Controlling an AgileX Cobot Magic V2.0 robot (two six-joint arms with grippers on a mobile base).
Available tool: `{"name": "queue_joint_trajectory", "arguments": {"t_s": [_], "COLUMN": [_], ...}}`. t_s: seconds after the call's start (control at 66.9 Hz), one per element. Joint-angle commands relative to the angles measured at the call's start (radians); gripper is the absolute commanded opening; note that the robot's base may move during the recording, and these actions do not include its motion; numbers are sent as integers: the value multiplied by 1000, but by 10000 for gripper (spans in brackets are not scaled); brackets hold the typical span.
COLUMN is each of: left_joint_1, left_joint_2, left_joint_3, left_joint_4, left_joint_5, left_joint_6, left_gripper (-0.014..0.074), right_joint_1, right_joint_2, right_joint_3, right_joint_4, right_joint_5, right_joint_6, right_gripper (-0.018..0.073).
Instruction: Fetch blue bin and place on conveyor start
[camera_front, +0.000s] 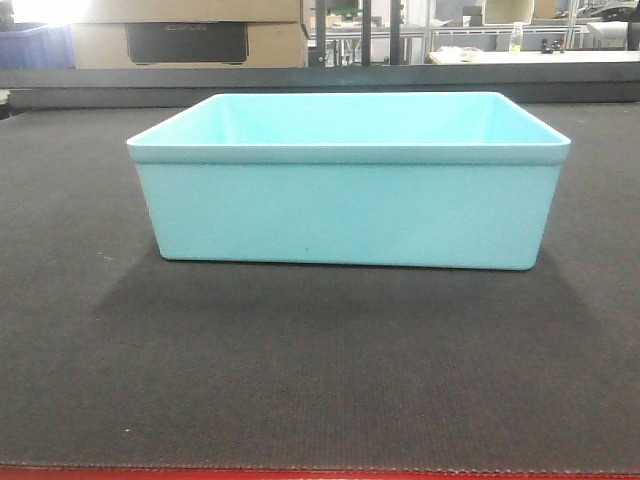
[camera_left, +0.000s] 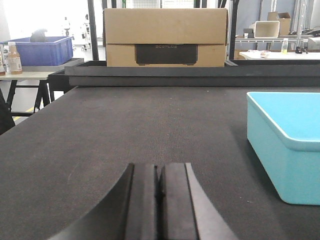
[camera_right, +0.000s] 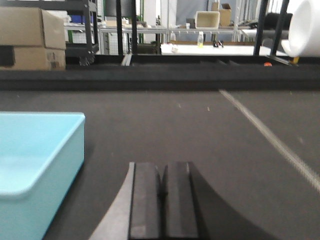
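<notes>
Upright on the conveyor start (camera_front: 320, 380), the blue bin (camera_front: 348, 190) sits between both arms' clenched, empty jaws, right of the left gripper (camera_left: 159, 187) and left of the right gripper (camera_right: 161, 187).

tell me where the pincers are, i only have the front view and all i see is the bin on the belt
Observer: The left pincer sits low over the conveyor start, off the bin's left side, pads pressed together, holding nothing.
Operator: and the right one
Observer: The right pincer is also shut and empty, low over the belt, with the blue bin to its left.
Operator: either one touching the bin
Observer: No. Both wrist views show bare belt between the pincer and the bin wall.
Operator: anything on the belt near the right arm
Observer: A pale line runs diagonally across the belt to the right of that pincer.
</notes>
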Motion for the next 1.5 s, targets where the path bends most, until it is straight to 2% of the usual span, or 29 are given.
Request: {"name": "queue_joint_trajectory", "arguments": {"t_s": [0.0, 0.12, 0.179, 0.493, 0.508, 0.673, 1.48], "left_joint_1": [1, 1, 1, 1, 1, 1, 1], "left_joint_2": [-5, -5, -5, -5, -5, -5, -5], "left_joint_3": [-3, -3, -3, -3, -3, -3, -3], "left_joint_4": [-7, -7, -7, -7, -7, -7, -7], "left_joint_5": [-19, -19, -19, -19, -19, -19, -19], "left_joint_6": [3, 3, 3, 3, 3, 3, 3], "left_gripper": [-111, -111, -111, -111, -111, -111, -111], "right_joint_1": [-6, -6, -6, 5, 7, 60, 70], "right_joint_2": [-37, -64, -86, -115, -115, -115, -115], "right_joint_3": [78, 234, 234, 234, 234, 234, 234], "right_joint_4": [15, 52, 70, 25, 20, 1, 5], "right_joint_5": [-16, -16, -16, -16, -215, -257, -187], "right_joint_6": [-1, -1, -1, -1, -13, -13, -13], "right_gripper": [-162, -162, -162, -162, -162, -162, -162]}}
